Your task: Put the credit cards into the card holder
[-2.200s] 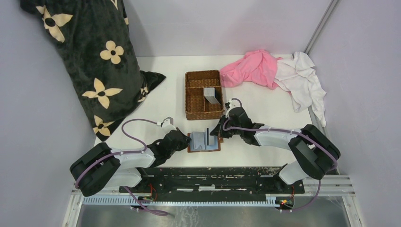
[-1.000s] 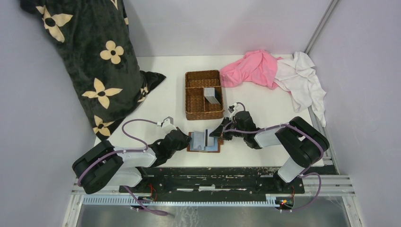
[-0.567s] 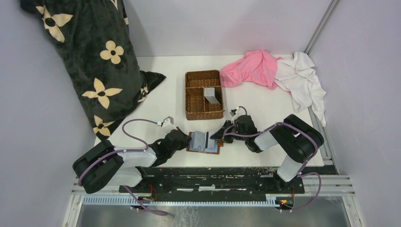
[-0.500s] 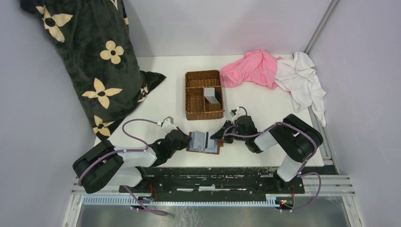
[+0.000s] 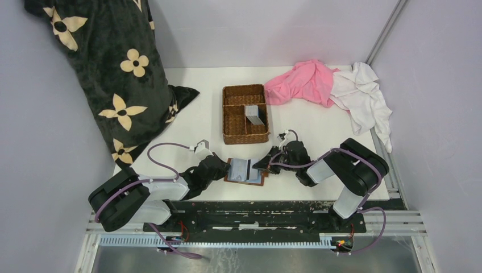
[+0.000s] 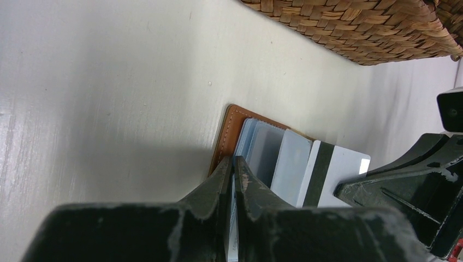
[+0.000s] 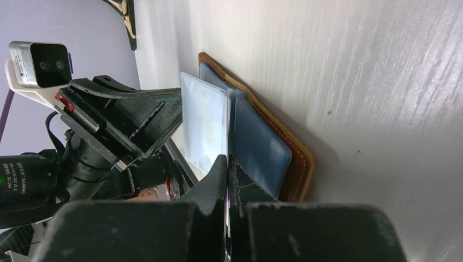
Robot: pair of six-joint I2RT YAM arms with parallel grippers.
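We have the holder lying open and flat close to the near edge of the counter, about midway along it, with an arm on either side. Our left pincer is closed tight on a thin leaf at the holder's left end, pinning it there. Our right pincer is closed too. It grips the right side of a card, which shows edge-on between its fingers in the right wrist view.

The next move, as we judge it, turns on one relation. The card's long axis runs front to back, away from the near edge, and the holder lies directly to the left of the right pincer. The card's left side overlaps the inner pockets. We cannot tell whether it sits inside a slot or only on top.

So we reckon the push must go straight leftward across that axis, towards the left pincer, which braces the holder against it. The right arm is the one on the card, and the left has no free grip.

More cards stand in the right-hand compartment of the basket, well apart from the holder, toward the far edge.
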